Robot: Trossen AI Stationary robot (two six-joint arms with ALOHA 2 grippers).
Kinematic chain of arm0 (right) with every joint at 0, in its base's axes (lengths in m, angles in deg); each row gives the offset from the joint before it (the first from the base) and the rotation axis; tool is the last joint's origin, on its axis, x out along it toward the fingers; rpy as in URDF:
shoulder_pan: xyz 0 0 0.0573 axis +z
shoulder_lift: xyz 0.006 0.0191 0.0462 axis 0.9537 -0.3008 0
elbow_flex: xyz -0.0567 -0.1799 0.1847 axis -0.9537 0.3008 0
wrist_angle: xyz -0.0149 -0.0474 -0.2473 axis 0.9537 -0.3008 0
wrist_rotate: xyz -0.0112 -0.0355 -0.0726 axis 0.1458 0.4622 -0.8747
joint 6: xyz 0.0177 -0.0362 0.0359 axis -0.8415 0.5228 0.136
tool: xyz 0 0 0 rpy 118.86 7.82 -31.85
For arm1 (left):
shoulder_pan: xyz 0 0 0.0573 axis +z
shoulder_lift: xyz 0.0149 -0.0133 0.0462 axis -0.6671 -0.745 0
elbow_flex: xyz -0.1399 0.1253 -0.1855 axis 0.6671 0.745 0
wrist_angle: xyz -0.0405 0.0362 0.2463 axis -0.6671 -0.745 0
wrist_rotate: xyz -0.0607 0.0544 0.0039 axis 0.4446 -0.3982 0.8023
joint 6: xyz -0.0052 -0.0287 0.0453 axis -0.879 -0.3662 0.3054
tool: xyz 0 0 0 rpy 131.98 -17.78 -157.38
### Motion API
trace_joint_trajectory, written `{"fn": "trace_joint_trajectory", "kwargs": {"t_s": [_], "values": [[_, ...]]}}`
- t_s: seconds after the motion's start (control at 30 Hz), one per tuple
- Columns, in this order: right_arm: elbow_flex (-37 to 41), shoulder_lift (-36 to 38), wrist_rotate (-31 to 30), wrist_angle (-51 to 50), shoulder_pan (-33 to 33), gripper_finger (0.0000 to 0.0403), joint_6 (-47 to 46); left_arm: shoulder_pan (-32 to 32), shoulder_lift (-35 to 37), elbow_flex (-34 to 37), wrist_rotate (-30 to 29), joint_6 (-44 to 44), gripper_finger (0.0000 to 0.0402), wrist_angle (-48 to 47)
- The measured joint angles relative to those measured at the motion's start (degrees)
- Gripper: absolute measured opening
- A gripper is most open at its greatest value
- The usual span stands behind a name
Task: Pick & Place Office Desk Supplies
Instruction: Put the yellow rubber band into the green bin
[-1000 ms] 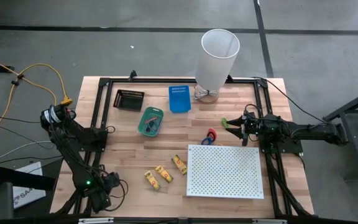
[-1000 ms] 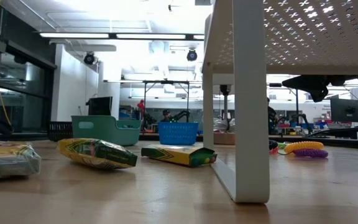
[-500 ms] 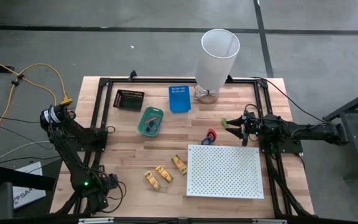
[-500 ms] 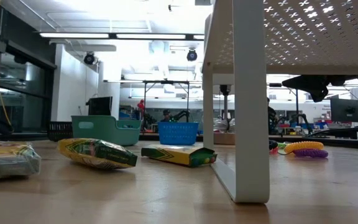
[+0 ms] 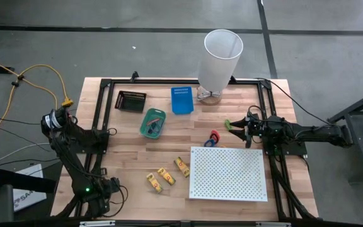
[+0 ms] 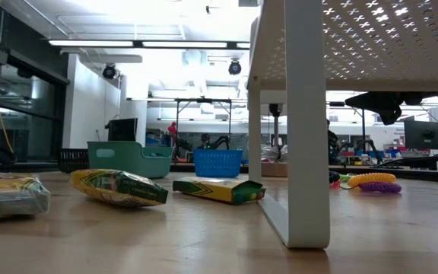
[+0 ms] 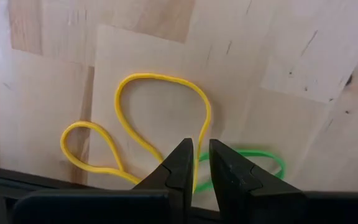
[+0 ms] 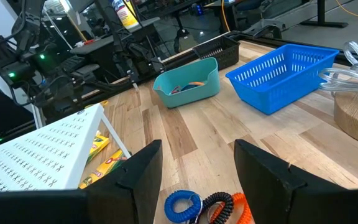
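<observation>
Rubber bands first: we see a yellow rubber band (image 7: 160, 118) lying in two loops on the bench (image 5: 131, 157), with a green rubber band (image 7: 260, 163) just beside it. Our left gripper (image 7: 194, 163) is right down over them at the near left corner of the bench, jaws almost pressed together, the yellow strand running into the slim gap between the tips; we cannot tell whether it is pinched.

Over on the other side, our right gripper (image 8: 197, 163) hangs above the bench near its right edge, jaws spread wide with nothing between them. Just ahead of it lie coiled loops (image 8: 207, 208), blue, black and orange, touching one another.

Three yellow packs (image 5: 166, 175) sit in a row just left of the white perforated board (image 5: 227, 173). Further back we have a teal bin (image 5: 152, 122), a blue basket (image 5: 181, 99), a black tray (image 5: 130, 101) and the tall white bin (image 5: 220, 58).
</observation>
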State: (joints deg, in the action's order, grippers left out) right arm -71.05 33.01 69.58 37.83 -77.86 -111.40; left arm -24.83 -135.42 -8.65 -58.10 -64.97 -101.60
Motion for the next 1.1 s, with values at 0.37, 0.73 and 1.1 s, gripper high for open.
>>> {"fn": "trace_joint_trajectory", "kwargs": {"t_s": [0.37,0.73,1.1], "values": [[0.0,0.0,0.0,0.0,0.0,0.0188,0.0,-1.8,-2.0,0.0,-0.8,-1.4,0.0047,0.1],[0.0,0.0,0.0,0.0,0.0,0.0188,0.0,-1.7,-2.0,0.0,-1.0,-2.2,0.0047,0.0],[0.0,0.0,0.0,0.0,0.0,0.0188,0.0,-0.5,-2.0,0.0,0.8,-2.6,0.0047,-0.2]]}}
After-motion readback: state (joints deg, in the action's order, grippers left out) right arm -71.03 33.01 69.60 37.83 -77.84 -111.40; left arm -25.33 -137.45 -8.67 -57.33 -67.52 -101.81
